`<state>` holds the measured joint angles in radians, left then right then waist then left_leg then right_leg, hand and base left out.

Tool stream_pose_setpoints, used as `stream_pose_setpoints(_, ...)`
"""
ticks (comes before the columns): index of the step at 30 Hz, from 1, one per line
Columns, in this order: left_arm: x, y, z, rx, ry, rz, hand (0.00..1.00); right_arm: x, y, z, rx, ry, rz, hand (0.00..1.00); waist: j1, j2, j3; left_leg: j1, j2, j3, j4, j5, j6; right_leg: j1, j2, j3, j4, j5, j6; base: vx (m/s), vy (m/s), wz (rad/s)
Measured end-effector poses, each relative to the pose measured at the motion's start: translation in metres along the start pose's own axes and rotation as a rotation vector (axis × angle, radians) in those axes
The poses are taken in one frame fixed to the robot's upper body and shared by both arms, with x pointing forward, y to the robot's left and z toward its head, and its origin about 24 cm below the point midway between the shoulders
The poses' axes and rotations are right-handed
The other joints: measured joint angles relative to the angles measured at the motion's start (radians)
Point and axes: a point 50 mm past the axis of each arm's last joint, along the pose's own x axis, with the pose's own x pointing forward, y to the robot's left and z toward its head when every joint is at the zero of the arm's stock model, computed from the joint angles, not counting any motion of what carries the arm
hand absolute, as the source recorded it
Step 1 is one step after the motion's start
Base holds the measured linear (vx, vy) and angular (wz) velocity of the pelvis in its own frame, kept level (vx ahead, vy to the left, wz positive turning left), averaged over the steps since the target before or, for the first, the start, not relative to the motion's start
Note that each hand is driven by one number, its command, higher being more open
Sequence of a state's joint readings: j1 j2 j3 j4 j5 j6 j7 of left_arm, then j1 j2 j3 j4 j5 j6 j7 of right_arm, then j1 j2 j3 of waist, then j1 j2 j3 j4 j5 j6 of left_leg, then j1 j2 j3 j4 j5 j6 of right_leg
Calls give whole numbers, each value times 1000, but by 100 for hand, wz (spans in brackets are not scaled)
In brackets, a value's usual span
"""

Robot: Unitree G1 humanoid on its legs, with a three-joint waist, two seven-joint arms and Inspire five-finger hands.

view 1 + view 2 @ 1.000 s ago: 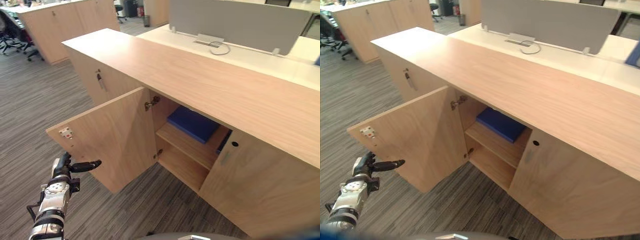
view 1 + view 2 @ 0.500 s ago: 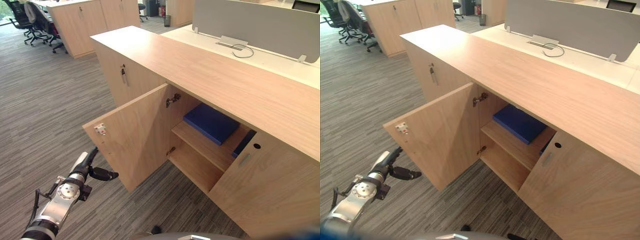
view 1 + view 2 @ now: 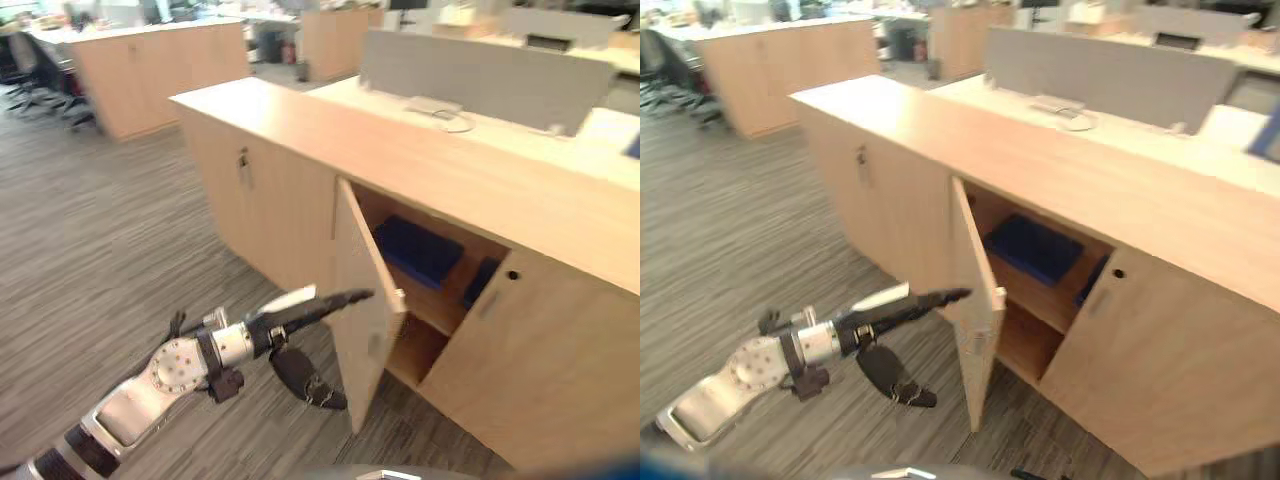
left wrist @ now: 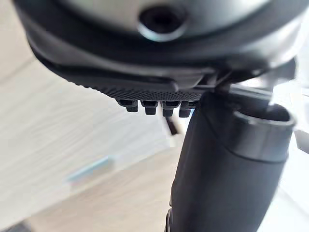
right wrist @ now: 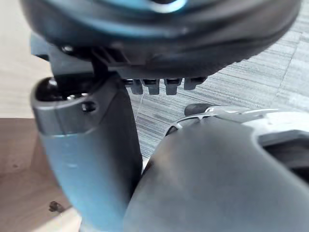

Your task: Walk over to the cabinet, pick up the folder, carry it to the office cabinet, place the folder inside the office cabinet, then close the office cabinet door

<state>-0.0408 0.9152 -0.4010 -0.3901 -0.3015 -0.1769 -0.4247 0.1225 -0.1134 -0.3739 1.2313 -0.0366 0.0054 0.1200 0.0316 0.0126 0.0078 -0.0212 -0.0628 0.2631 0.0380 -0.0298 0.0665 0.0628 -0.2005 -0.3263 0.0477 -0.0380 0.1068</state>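
The blue folder (image 3: 420, 250) lies flat on the upper shelf inside the light wood office cabinet (image 3: 400, 150). The cabinet's left door (image 3: 365, 310) stands about half open, seen nearly edge-on. My left hand (image 3: 300, 305) reaches in from the lower left with straight fingers laid against the door's outer face near its free edge, thumb hanging below. It holds nothing. In the left wrist view the left hand (image 4: 227, 159) faces pale wood from very close. My right hand (image 5: 87, 159) hangs over the carpet beside wood, fingers relaxed and empty.
The cabinet's right door (image 3: 540, 360) is shut. A second dark blue item (image 3: 480, 283) stands at the right of the shelf. Behind the cabinet are a white desk with a grey divider (image 3: 470, 70) and more wood cabinets (image 3: 150, 70) far left. Grey carpet (image 3: 90, 240) spreads on the left.
The camera has shifted. The door has swung from wide open to about half shut. My left hand has risen and reached forward onto the door's outer face.
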Motion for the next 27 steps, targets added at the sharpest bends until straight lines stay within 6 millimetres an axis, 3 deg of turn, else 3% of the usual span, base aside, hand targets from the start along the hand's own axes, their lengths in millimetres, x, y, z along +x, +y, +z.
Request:
stream_pose_setpoints(2, 1, 8, 21, 104, -86, 7, 100, -1, -4, 0, 17, -7, -9, 100, -9, 9, -5, 5, -9, 0, -30, 8, -11, 2, -1, -3, -33, 0, 0, 42, 97, -22)
stream_pose_setpoints(4, 0, 7, 28, 161, -106, -20, 100, -1, -5, -1, 20, -8, -10, 100, -16, 23, -4, 13, -16, -2, -44, 12, -10, 11, -5, -6, -48, -3, 4, 35, 43, 4)
stream_pose_setpoints(11, -5, 3, 22, 186, -53, -58, 100, -1, -7, -2, 32, 8, -14, 100, -14, 19, -11, 58, -28, -25, -86, 32, -2, 32, -7, -8, -38, 23, 8, 65, -61, 16)
stream_pose_setpoints(16, -6, 3, 3, 108, 17, -49, 100, -1, -7, -2, 36, 22, -12, 100, -17, 20, -9, 91, 2, -14, -105, 38, -2, 63, 30, 0, -68, 20, 3, 103, -128, -10)
stream_pose_setpoints(19, -17, -7, -34, -81, 139, -12, 100, 1, -4, 2, 54, 25, -5, 100, -42, 19, 4, 133, 24, 3, -124, 36, -35, 90, 56, 8, -78, 9, -15, 41, -120, -22)
stream_pose_setpoints(23, -36, -51, -101, -461, 317, 151, 100, 1, -2, 1, 74, 31, 1, 100, -47, 8, 17, 137, 59, 49, -77, -3, -69, 93, 82, 53, -83, 0, -29, 10, -94, -34)
stream_pose_setpoints(25, -40, -85, -143, -722, 434, 389, 100, 2, 0, 8, 95, 22, 6, 100, -47, 8, 59, 19, 129, 55, 203, -127, -75, 89, 104, 63, -70, -11, -46, -12, -121, -19)
stream_pose_setpoints(26, -42, -96, -152, -801, 462, 461, 100, 2, 0, 10, 117, 16, 2, 100, -47, 12, 73, -15, 153, 54, 288, -151, -82, 90, 114, 70, -68, -14, -50, -25, -110, -31)
stream_pose_setpoints(27, -47, -120, -167, -972, 521, 619, 100, 3, -2, 12, 159, 15, -17, 100, -41, 20, 92, -80, 200, 47, 455, -172, -110, 90, 128, 89, -60, -19, -57, -12, -61, -37)
